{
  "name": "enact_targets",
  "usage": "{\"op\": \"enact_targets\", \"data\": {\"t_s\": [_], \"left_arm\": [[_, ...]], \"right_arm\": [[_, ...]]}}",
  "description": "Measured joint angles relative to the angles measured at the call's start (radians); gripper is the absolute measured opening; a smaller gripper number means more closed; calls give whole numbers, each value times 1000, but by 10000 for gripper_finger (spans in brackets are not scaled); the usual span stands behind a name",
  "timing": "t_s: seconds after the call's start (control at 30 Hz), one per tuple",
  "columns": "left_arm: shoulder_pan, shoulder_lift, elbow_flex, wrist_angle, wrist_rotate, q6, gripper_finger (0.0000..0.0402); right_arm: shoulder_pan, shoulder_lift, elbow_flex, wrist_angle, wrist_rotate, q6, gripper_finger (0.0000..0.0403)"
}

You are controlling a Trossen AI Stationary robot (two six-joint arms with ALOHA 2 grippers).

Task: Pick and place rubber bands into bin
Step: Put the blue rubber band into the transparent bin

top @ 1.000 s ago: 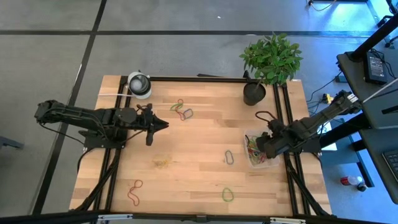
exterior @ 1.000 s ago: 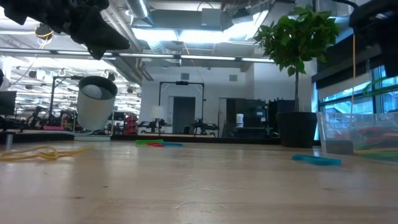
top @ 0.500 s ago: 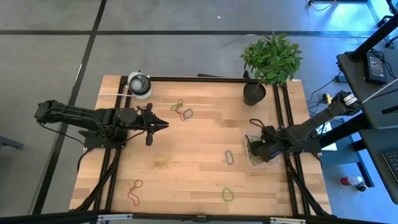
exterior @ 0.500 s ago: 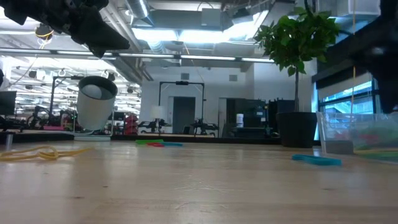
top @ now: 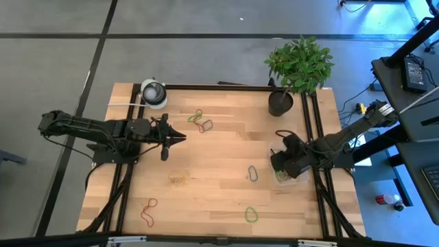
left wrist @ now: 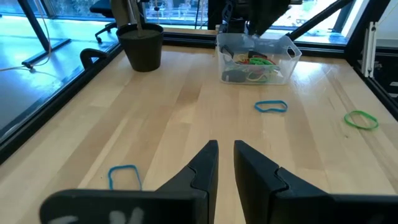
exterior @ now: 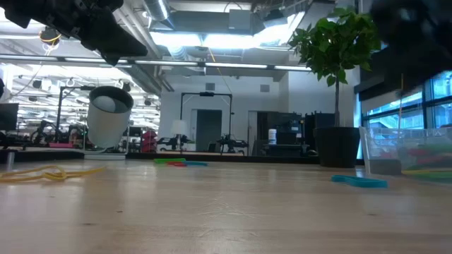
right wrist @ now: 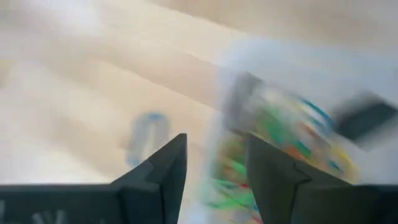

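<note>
The clear bin (left wrist: 258,59) sits near the table's right edge with several coloured rubber bands (left wrist: 254,62) inside; in the high view only its near corner (top: 285,178) shows under the right arm. My right gripper (top: 278,162) hovers over the bin's left wall, open and empty (right wrist: 214,168). Loose bands lie flat on the wood: a blue one (top: 253,173) just left of that gripper, a green one (top: 251,215), a red one (top: 148,211), a yellow one (top: 180,178), and a red, green and blue group (top: 200,121). My left gripper (top: 180,139) waits above the table's left half, open by a narrow gap (left wrist: 225,152).
A black plant pot (top: 280,103) stands at the far right corner, behind the bin. A white-and-grey roll (top: 153,92) stands at the far left corner. Black frame rails (top: 310,110) run along the table's sides. Bare wood lies between the two arms.
My right gripper has moved quickly from over the middle of the bin toward the table's left, and now stands over the bin's left wall near the blue band. The bands on the table have kept their places.
</note>
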Motion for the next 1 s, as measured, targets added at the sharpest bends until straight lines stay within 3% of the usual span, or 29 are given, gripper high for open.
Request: {"op": "enact_targets", "data": {"t_s": [0.27, 0.57, 0.7, 1.0], "left_arm": [[0, 1, 0, 0, -21, 0, 47], [0, 1, 0, 0, -71, 0, 47], [0, 1, 0, 0, -71, -1, 47], [0, 1, 0, -21, -71, -26, 47]], "right_arm": [[-75, 157, 223, 53, 2, -559, 159], [-283, 546, 489, -56, -352, -942, 152], [-319, 674, 513, -57, -447, -1056, 133], [-323, 843, 513, -48, -475, -1155, 103]]}}
